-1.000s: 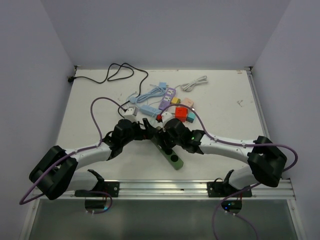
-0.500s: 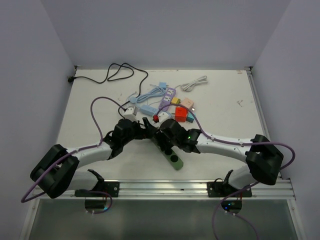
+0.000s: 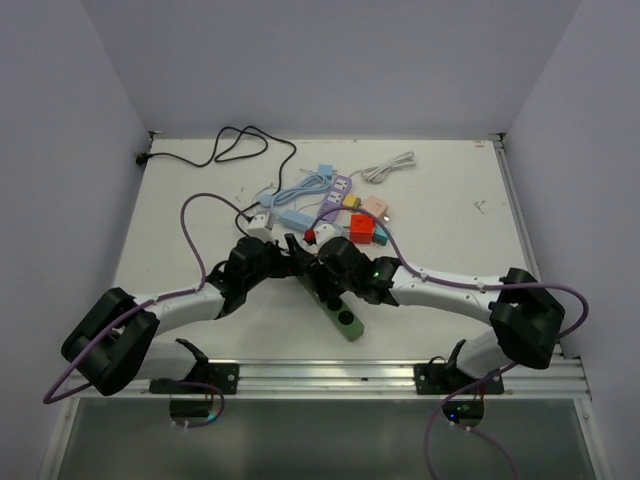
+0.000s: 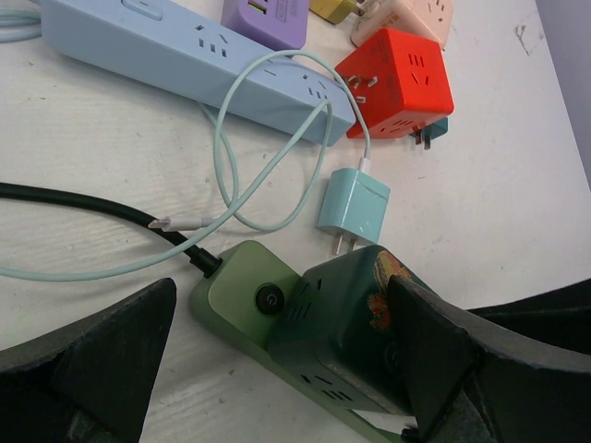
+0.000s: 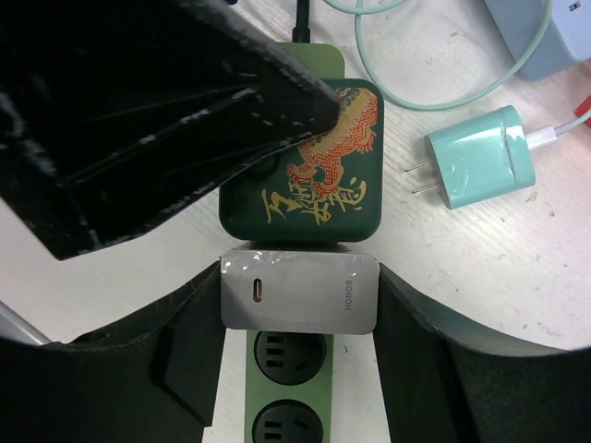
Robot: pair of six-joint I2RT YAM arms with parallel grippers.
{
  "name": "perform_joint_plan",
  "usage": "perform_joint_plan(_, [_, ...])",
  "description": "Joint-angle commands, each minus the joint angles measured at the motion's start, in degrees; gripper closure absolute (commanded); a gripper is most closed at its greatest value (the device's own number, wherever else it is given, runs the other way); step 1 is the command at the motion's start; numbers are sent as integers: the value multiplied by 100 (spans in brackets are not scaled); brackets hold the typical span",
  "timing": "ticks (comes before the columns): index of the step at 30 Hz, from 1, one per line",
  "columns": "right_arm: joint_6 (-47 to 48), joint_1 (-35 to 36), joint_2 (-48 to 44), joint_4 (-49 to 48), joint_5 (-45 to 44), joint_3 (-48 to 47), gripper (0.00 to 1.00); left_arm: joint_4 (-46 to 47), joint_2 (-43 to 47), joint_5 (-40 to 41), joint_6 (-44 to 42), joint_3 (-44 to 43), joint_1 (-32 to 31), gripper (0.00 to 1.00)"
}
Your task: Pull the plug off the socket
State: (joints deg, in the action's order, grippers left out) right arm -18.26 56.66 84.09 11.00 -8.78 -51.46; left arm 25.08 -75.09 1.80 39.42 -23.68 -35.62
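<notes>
A green power strip (image 3: 346, 320) lies on the table between the arms, also in the left wrist view (image 4: 235, 291) and the right wrist view (image 5: 291, 406). A dark green plug with a gold and red dragon print (image 5: 300, 175) sits in it near the switch end (image 4: 355, 305). A white HONOR charger (image 5: 300, 293) is right in front of it. My right gripper (image 5: 300, 309) is shut on the white charger, one finger on each side. My left gripper (image 4: 282, 305) is open and straddles the strip's switch end, its right finger (image 4: 443, 351) against the dark green plug.
Behind the strip lie a teal charger (image 4: 354, 208) with a pale cable, a red cube adapter (image 4: 397, 83), a blue power strip (image 4: 185, 51) and a purple one (image 4: 268, 9). A black cable (image 3: 230, 150) and a white cable (image 3: 390, 168) lie at the back.
My right forearm has shifted slightly left, but the gripper has barely moved. The left arm has barely moved.
</notes>
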Motion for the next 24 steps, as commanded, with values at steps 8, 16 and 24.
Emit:
perform_joint_plan(8, [43,443,-16,-538,-943,-927,57,-1357,-252,303,-462,303,46,1])
perform_joint_plan(16, [-591,-472,-262,-1267,640,-268,57,-1330,-182,277,-435,356,46,2])
perform_joint_plan(24, [41,45,-350,-962,-315,-477,59,-1322,-225,286,-417,356,46,2])
